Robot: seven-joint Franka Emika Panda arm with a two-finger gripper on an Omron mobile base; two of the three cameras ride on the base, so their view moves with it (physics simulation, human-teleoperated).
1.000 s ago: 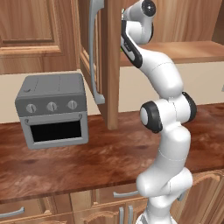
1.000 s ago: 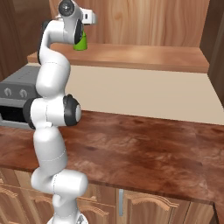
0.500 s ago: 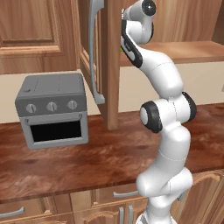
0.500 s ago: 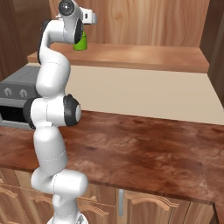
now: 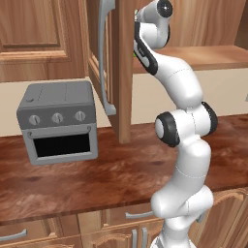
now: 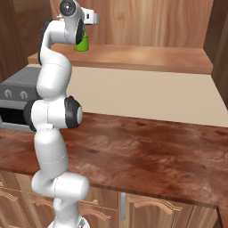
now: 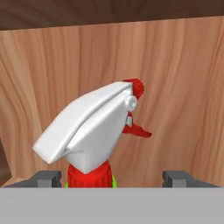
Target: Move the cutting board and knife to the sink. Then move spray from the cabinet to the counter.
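The spray (image 7: pixel 94 131) stands upright on the shelf of the open cabinet (image 6: pixel 147 55). Its white and red trigger head rises close in front of the hand camera. My gripper (image 7: pixel 113 178) is open, with one fingertip (image 7: pixel 48 178) on each side of the red neck and a gap left on both sides. From the right base view the green spray (image 6: pixel 81 43) sits just under my raised hand, and its green (image 5: pixel 134 52) shows plainly beside my wrist. Below lies the counter (image 6: pixel 147 151). The cutting board, knife and sink are out of view.
The cabinet door (image 5: pixel 123 72) stands swung open to the left of my arm, with its grey bar handle (image 5: pixel 102 53) facing outward. A grey toaster oven (image 5: pixel 60 121) sits on the counter at the left. Lower cabinet fronts (image 6: pixel 151 211) run beneath the counter edge.
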